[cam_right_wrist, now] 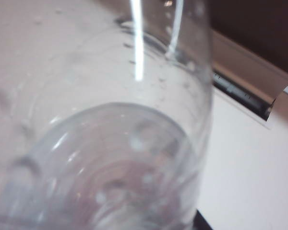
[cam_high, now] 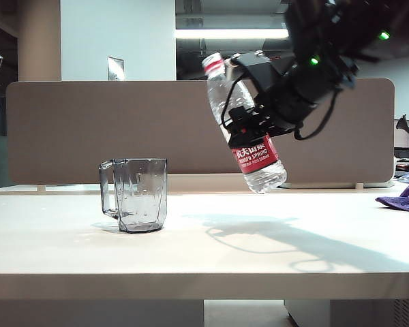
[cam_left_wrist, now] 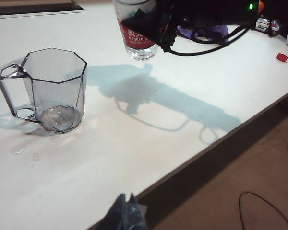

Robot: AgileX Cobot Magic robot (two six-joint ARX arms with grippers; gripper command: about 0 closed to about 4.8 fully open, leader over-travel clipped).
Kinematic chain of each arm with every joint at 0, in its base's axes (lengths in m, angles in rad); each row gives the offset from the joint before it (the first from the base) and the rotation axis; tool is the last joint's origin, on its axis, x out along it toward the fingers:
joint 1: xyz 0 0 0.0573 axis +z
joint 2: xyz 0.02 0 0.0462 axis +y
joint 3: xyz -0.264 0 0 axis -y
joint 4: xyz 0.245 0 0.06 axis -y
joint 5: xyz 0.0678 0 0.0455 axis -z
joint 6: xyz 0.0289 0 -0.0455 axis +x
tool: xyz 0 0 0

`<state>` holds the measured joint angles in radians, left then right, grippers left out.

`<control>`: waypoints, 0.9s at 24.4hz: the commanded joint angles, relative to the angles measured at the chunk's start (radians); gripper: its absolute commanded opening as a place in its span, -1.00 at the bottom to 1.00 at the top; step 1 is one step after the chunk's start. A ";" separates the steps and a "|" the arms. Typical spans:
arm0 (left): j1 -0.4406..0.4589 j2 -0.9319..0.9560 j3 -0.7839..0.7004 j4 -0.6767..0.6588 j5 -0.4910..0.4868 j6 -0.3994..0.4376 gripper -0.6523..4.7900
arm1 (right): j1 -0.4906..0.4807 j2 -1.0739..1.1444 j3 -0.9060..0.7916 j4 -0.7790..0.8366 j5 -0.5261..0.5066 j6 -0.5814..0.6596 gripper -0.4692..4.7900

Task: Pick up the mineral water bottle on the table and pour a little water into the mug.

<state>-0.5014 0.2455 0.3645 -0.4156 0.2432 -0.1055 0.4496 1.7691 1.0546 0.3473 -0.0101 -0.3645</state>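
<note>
The mineral water bottle (cam_high: 244, 122) hangs tilted in the air above the table (cam_high: 191, 252), its red-ringed neck up and leaning towards the mug, its base down. My right gripper (cam_high: 249, 126) is shut on its middle, just above the red label. In the right wrist view the bottle (cam_right_wrist: 110, 143) fills the picture and hides the fingers. The smoky grey mug (cam_high: 140, 194) stands upright on the table to the left of and below the bottle, apart from it. A few drops of water (cam_left_wrist: 19, 151) lie beside the mug (cam_left_wrist: 53, 88). My left gripper (cam_left_wrist: 126, 197) is shut and empty over the table's near edge.
A purple cloth (cam_high: 403, 196) lies at the table's far right. A small red cap (cam_left_wrist: 282, 57) sits on the table near it. A brown partition (cam_high: 88, 129) runs behind the table. The arm's shadow falls across the table's right half.
</note>
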 commanded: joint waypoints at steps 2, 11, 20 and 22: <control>0.000 0.000 0.006 0.011 0.005 0.000 -0.77 | 0.039 -0.008 0.080 -0.140 0.139 -0.220 0.22; 0.000 0.000 0.006 0.011 0.005 0.000 -0.77 | 0.100 -0.007 0.106 -0.163 0.194 -0.541 0.22; 0.000 -0.001 0.006 0.011 0.005 0.000 -0.77 | 0.103 0.019 0.110 -0.102 0.244 -0.769 0.22; 0.000 -0.003 0.006 0.012 0.005 0.001 -0.77 | 0.103 0.033 0.132 -0.106 0.252 -0.772 0.22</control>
<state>-0.5011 0.2443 0.3645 -0.4160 0.2432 -0.1055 0.5507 1.8019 1.1618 0.2077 0.2295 -1.1282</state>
